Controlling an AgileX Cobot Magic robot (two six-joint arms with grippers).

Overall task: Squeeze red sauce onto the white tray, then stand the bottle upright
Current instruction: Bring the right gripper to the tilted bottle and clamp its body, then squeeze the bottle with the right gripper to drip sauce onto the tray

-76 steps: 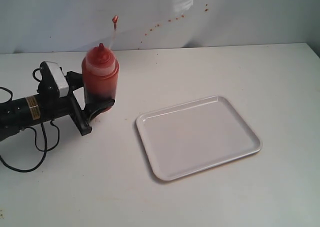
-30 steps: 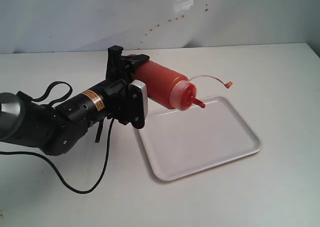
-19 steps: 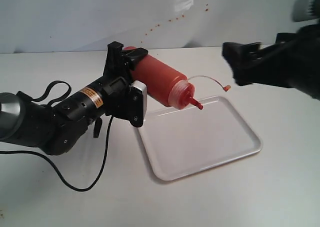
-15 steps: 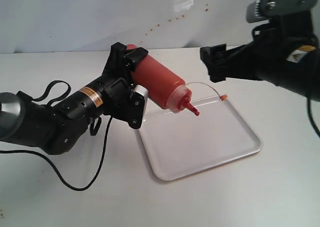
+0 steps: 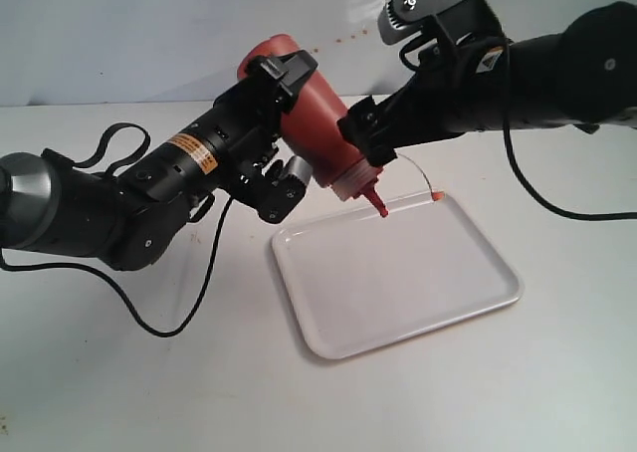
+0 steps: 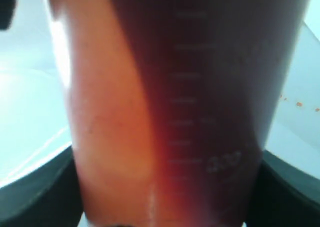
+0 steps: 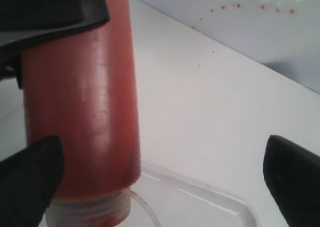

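We see an orange sticker (image 5: 192, 151) on the left arm and faint scale marks (image 6: 200, 122) moulded on the bottle (image 5: 317, 123); we can read neither. The left gripper (image 5: 289, 125) pinches the bottle, its nozzle (image 5: 379, 208) tilted down over the far corner of the white tray (image 5: 468, 303). The right gripper (image 7: 162, 182) is spread wide beside the cap end. The white table (image 5: 149, 392) meets a white wall (image 5: 119, 34) dotted with red specks (image 7: 250, 7).

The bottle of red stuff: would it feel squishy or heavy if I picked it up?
Probably heavyish: the bottle shows red nearly end to end. Its translucent plastic wall likely gives when squeezed. The round body would probably roll if laid down.
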